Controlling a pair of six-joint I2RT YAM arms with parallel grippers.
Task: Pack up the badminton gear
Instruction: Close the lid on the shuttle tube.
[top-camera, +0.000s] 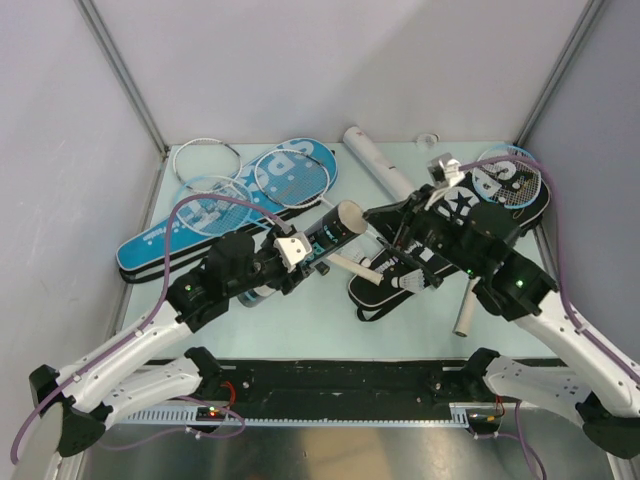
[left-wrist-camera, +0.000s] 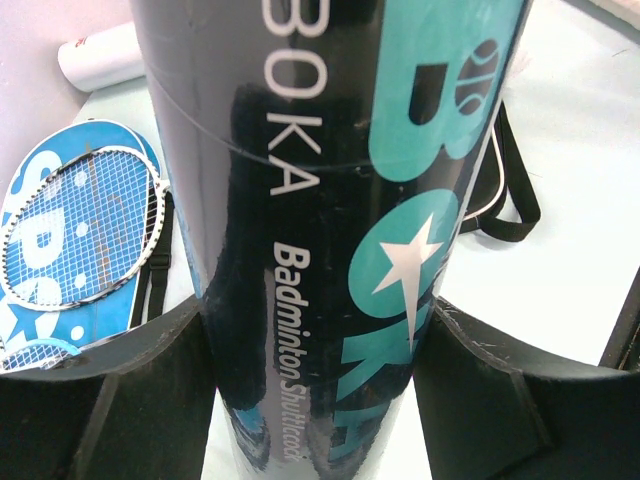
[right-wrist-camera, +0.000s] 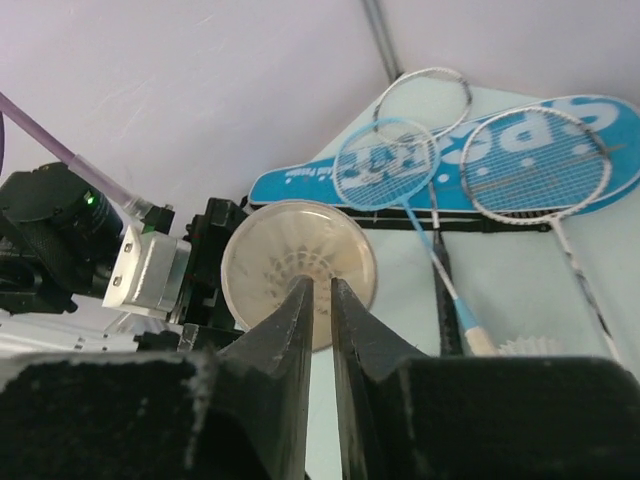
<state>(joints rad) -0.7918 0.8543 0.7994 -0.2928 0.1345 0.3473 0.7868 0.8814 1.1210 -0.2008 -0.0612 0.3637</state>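
My left gripper (left-wrist-camera: 320, 400) is shut on a black and teal shuttle tube (left-wrist-camera: 330, 200), one finger on each side. It holds the tube (top-camera: 335, 228) tilted above the table, open mouth toward the right arm. My right gripper (right-wrist-camera: 320, 285) sits right at that mouth (right-wrist-camera: 300, 270), its jaws a narrow slit apart with nothing between them. White feathers of a shuttlecock (right-wrist-camera: 290, 262) show inside the tube. Another shuttlecock (top-camera: 408, 285) lies on the black cover below. Rackets (top-camera: 290, 172) rest on a blue cover (top-camera: 170, 240) at the back left.
A white tube (top-camera: 375, 160) lies at the back centre and a racket's handle near the right arm. A racket (top-camera: 515, 178) lies on the black and blue cover (top-camera: 455, 215) at the right. Grey walls close in the table on three sides.
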